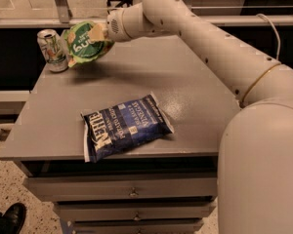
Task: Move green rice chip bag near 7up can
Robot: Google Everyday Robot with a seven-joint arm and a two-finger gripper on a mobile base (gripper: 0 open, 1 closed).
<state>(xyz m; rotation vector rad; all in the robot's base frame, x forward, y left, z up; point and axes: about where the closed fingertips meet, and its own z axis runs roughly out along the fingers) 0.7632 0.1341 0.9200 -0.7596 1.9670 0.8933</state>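
A crinkly bright-green, white-lettered snack bag (pixel 84 46) is being let go by the opening gripper (pixel 100 32), three o'clock from the silver-white can (pixel 52 50).

The gripper (pixel 101 32) hangs over the far left corner of the table (pixel 195 96), opening to release the green rice chip bag (pixel 85 44). The bag sits right up against the 7up can (pixel 52 50) (whether they touch, I cannot tell), so there is no room to pass between them. The arm (pixel 205 48) crosses above the far right side. A dark blue chip bag (pixel 124 126) lies across the near middle. Bare tabletop runs between it and the can, and along the right edge.
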